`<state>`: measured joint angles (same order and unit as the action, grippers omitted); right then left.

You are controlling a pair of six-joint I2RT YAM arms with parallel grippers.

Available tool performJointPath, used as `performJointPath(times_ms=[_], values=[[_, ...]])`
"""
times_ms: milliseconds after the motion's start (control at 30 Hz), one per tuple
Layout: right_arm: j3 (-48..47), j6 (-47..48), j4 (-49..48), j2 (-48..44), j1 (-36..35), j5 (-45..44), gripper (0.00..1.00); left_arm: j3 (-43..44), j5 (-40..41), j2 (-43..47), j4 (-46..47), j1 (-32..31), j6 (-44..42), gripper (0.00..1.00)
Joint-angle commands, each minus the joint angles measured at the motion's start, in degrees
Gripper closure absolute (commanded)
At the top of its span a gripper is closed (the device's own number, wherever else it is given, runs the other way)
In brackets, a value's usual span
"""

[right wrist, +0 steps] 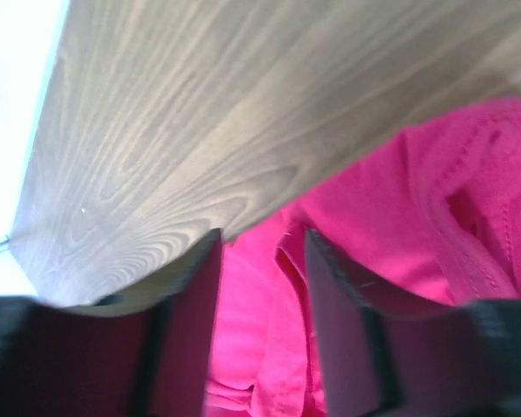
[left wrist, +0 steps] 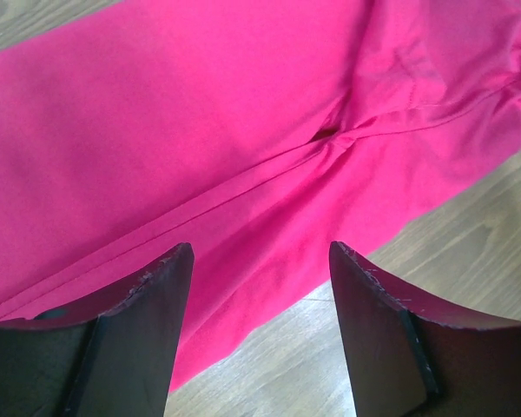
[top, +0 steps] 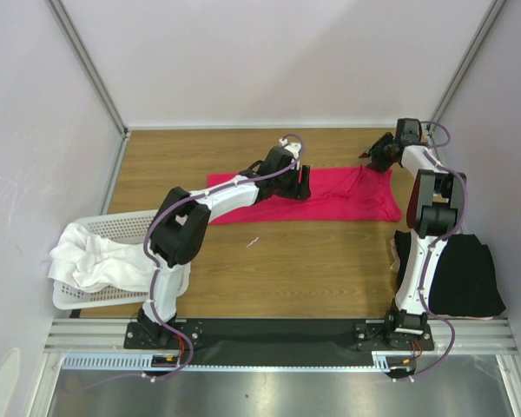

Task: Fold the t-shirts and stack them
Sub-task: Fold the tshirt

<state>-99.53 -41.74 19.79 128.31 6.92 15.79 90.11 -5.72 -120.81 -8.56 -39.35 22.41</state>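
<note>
A crimson-pink t-shirt (top: 330, 198) lies folded into a long band across the middle of the wooden table. My left gripper (top: 304, 184) hovers over its middle with jaws wide open; in the left wrist view the pink t-shirt (left wrist: 200, 130) and its near edge fill the space under the gripper (left wrist: 260, 252). My right gripper (top: 375, 158) is at the shirt's far right corner. Its jaws stand apart, with loose folds of the pink t-shirt (right wrist: 391, 226) lying between and below the gripper (right wrist: 260, 239). A black t-shirt (top: 469, 274) lies at the near right. White t-shirts (top: 95, 252) spill from a basket.
The white perforated basket (top: 126, 226) stands at the near left edge of the table. Grey walls close in the back and both sides. The black t-shirt lies just short of the metal rail by the right arm's base (top: 399, 334).
</note>
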Motion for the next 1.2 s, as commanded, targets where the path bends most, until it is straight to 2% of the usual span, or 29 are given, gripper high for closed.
performJointPath(times_ms=[0,133,233,333,367,400,500,600,1167], values=[[-4.2,1.2,-0.1,-0.3,-0.3,2.8,0.47,2.6,-2.7,-0.8,2.5,0.2,-2.1,0.3],[-5.7,5.2,3.1,-3.9,-0.8,0.9,0.34,6.5,-3.9,-2.1,1.9,-0.8,-3.5,0.29],[-1.8,6.3,4.5,-8.8,-0.8,-0.3,0.27,9.9,-3.0,-3.5,0.6,-1.3,-4.0,0.28],[6.7,4.8,3.2,-14.1,-1.3,1.0,0.17,10.5,-1.5,-3.6,-0.7,-1.4,-3.8,0.28],[11.7,4.1,2.9,-15.4,-1.6,1.3,0.05,9.9,-1.1,-3.3,-1.0,-1.4,-3.8,0.27],[13.9,3.1,1.8,-18.0,-1.9,1.2,0.0,9.4,0.2,-2.8,-2.2,-1.4,-4.1,0.27],[22.0,1.5,-0.9,-21.9,-3.4,-0.5,0.0,7.4,2.4,-0.8,-3.5,-1.4,-5.4,0.25],[26.2,-1.0,-3.7,-22.6,-4.5,0.0,0.0,5.2,3.4,1.2,-3.3,-1.2,-6.4,0.23],[22.9,-4.2,-7.2,-15.9,-10.5,-2.4,0.0,-6.1,3.3,8.3,-1.7,3.1,-5.7,0.22]])
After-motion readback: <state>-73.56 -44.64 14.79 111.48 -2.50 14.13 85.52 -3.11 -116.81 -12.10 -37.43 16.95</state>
